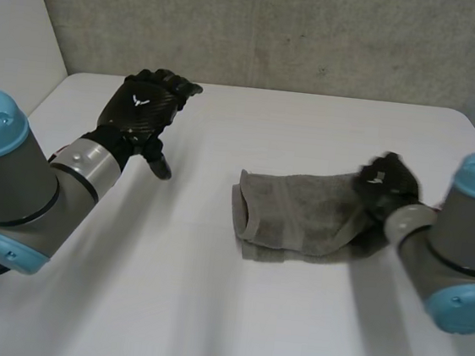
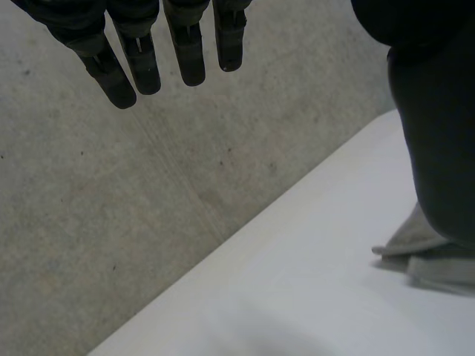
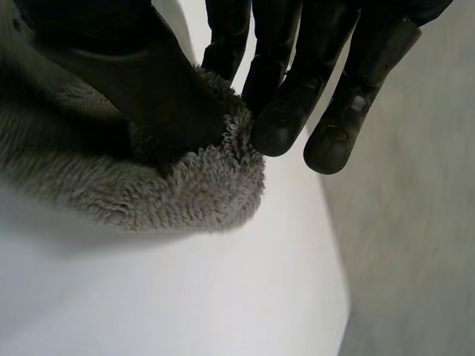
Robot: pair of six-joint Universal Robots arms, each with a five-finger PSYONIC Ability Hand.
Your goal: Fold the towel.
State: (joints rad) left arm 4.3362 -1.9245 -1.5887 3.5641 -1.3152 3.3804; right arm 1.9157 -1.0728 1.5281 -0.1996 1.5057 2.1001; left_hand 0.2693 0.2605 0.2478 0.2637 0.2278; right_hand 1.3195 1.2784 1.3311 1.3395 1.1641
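On white table (image 1: 311, 126): plush grey towel (image 1: 302, 214), loosely folded.

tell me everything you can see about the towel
The towel is grey terry cloth with a fluffy looped pile, folded into a rough oblong whose layered edges show at the end away from the right hand. It lies on the white table, right of its middle. The right hand pinches its other end between thumb and fingers, bunching it. The left hand hovers apart from it.
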